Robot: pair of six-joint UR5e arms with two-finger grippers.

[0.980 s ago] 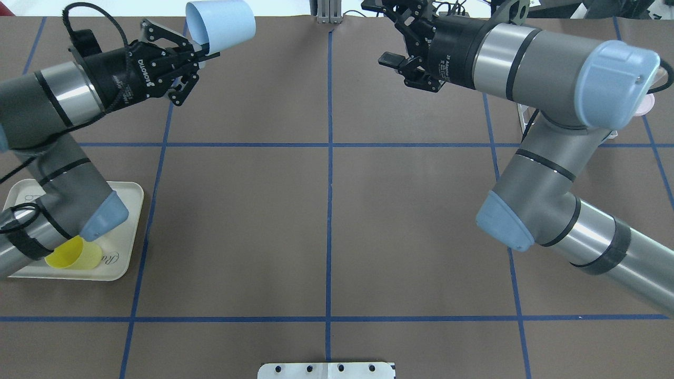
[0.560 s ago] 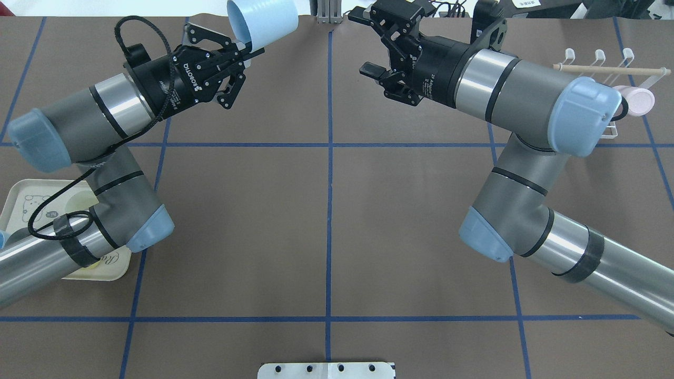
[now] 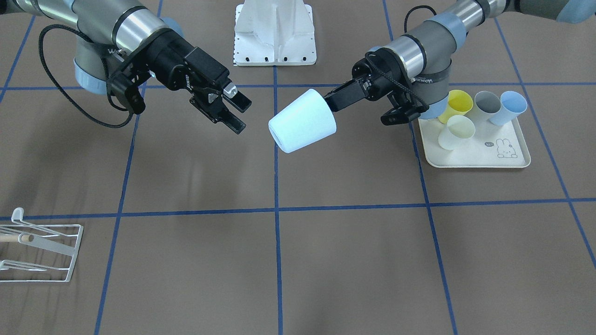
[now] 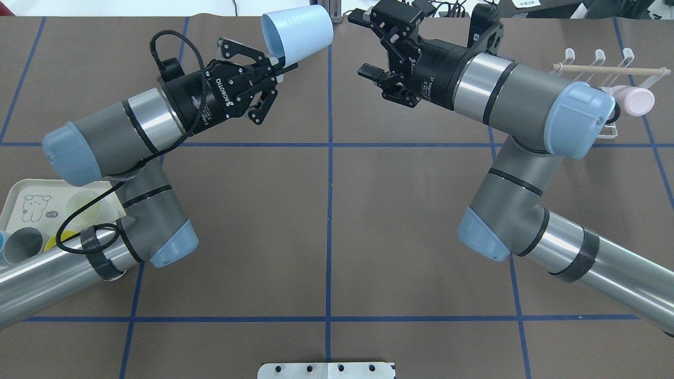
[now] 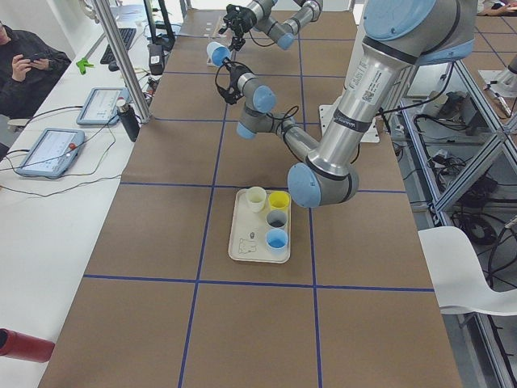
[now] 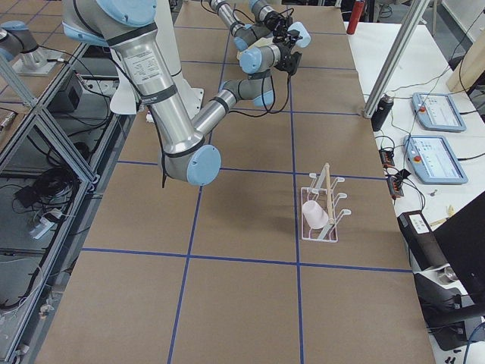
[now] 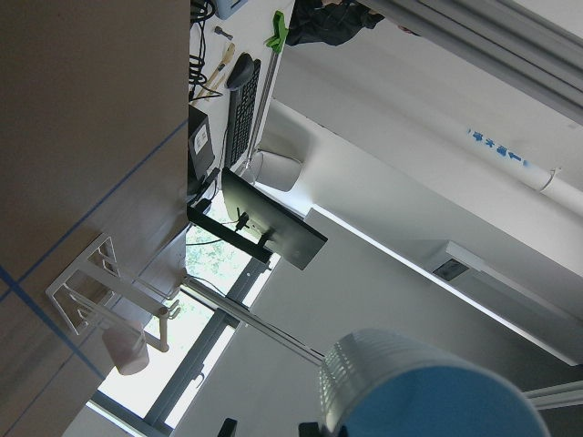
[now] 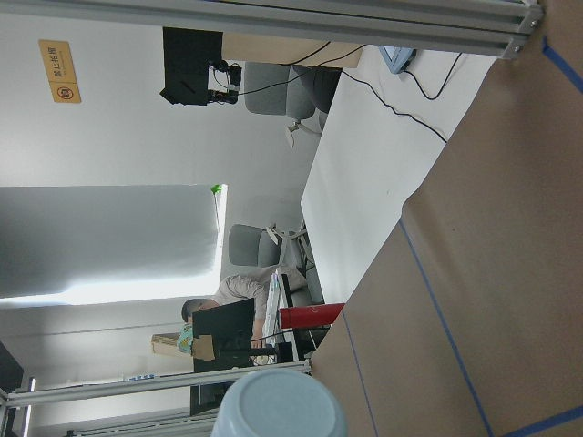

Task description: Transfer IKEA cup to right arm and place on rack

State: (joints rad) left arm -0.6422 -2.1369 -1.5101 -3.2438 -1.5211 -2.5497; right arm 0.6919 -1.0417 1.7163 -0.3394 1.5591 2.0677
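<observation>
IKEA cup [image 3: 302, 121], pale blue, hangs on its side above the worktop [image 3: 354, 260] at the upper centre of the front view. The left pincer [image 3: 332, 103] pinches its rim, and its closed base points toward the right pincer [image 3: 241, 116], whose jaws are spread wide and stand a little apart from it. The step in hand appears to be the approach to the hand-over. Next, the right pincer likely needs to close the gap, straddle the cup's wall and press shut before the left lets go; the rack [image 3: 77, 246] sits at the lower left corner
</observation>
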